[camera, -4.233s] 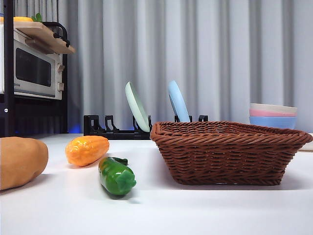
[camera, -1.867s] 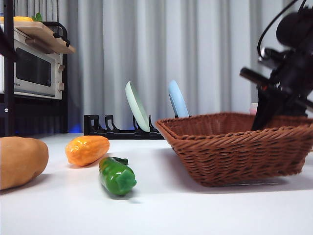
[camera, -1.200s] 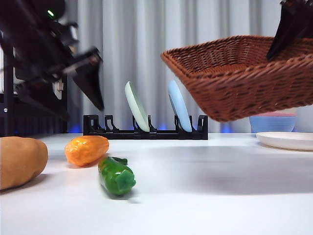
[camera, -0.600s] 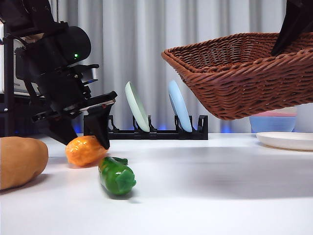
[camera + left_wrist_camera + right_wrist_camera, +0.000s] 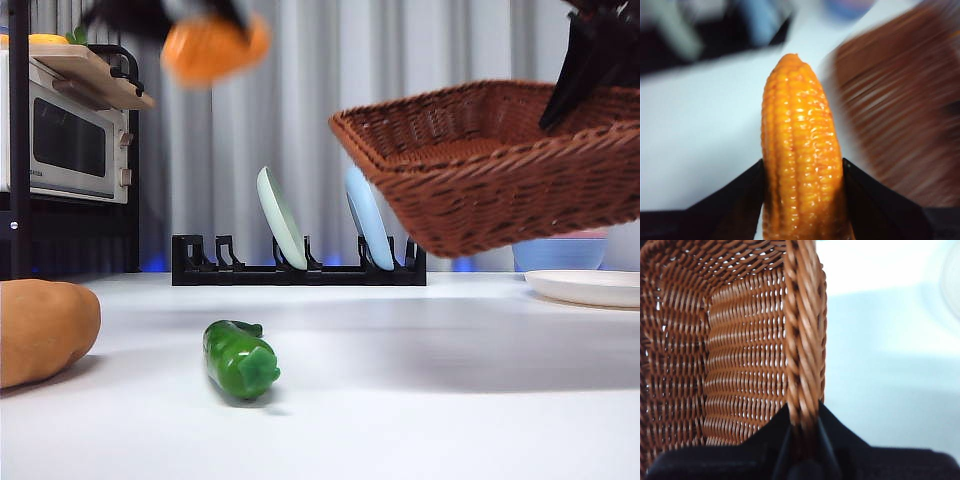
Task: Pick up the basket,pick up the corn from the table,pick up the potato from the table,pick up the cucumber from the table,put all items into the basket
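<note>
While the basket (image 5: 500, 165) is held tilted in the air by the right tool (image 5: 802, 425) clamped on its rim, the corn (image 5: 801, 160) is gripped by the left tool (image 5: 802, 200), raised well aside of the basket's open mouth, its long axis pointing out from the tool.

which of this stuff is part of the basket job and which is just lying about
Part of the job:
basket, held up off the table by the right gripper
corn, in the left gripper
potato, on the table
cucumber, on the table

Just lying about:
plate rack with two plates
microwave
stacked bowls
white plate
</note>
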{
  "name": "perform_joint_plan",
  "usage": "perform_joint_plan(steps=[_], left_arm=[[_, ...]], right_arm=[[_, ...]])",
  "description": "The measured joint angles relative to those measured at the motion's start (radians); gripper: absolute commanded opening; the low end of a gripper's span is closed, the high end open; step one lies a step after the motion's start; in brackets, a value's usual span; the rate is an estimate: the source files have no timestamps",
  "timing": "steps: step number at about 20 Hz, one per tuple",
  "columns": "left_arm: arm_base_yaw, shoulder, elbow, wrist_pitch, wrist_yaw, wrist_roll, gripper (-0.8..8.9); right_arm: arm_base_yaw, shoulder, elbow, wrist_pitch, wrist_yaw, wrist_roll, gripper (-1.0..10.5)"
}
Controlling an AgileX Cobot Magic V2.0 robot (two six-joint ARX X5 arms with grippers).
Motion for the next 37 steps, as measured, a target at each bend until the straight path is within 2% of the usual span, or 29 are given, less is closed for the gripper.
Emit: perform_joint_plan(steps=[3,8,10,12,13,16,21,22,25,32,34,37], left_arm=[[-0.133,-0.024,0.001,0.067,-0.011,-0.051,-0.08],[-0.360,0.094,-0.001,0.084,-0.231,-0.075,-0.08],[-0.404,0.150,-0.001,0.084,-0.252,-0.075,-0.07],[-0.424,0.200,-0.001,0.084,-0.256,-0.075,0.02],[-0.430,0.218,-0.001,0.083,-0.259,-0.076,0.51],[-0.439,0.248,-0.001,0.063,-0.259,-0.076,4.28],[-0.439,0.248,-0.001,0.017,-0.257,-0.076,4.54],[-0.439,0.248,-0.001,0.006,-0.252,-0.075,4.97],[-0.439,0.222,0.008,-0.070,-0.236,-0.075,5.03],[-0.439,-0.112,0.176,-0.205,-0.241,-0.046,5.03],[-0.439,-0.190,0.175,-0.331,-0.285,-0.028,5.03],[-0.439,-0.250,0.169,-0.628,-0.483,-0.023,5.03]], right_arm=[[0.037,0.041,0.000,0.038,0.000,0.029,-0.2],[0.098,0.047,0.000,0.069,-0.003,0.066,-0.2],[0.108,0.047,0.000,0.071,-0.004,0.075,-0.2],[0.113,0.047,0.000,0.070,-0.004,0.079,-0.2],[0.113,0.047,0.000,0.069,-0.004,0.085,-0.2],[0.113,0.047,0.000,0.053,-0.003,0.101,-0.2],[0.113,0.047,0.000,0.048,-0.003,0.120,-0.2],[0.113,0.047,0.000,0.048,-0.010,0.125,-0.2],[0.113,0.047,0.000,0.046,-0.043,0.129,-0.2],[0.113,0.047,0.000,0.047,-0.052,0.130,-0.2],[0.113,0.047,0.000,0.047,-0.053,0.129,-0.2],[0.113,0.047,0.000,0.047,-0.053,0.129,-0.2]])
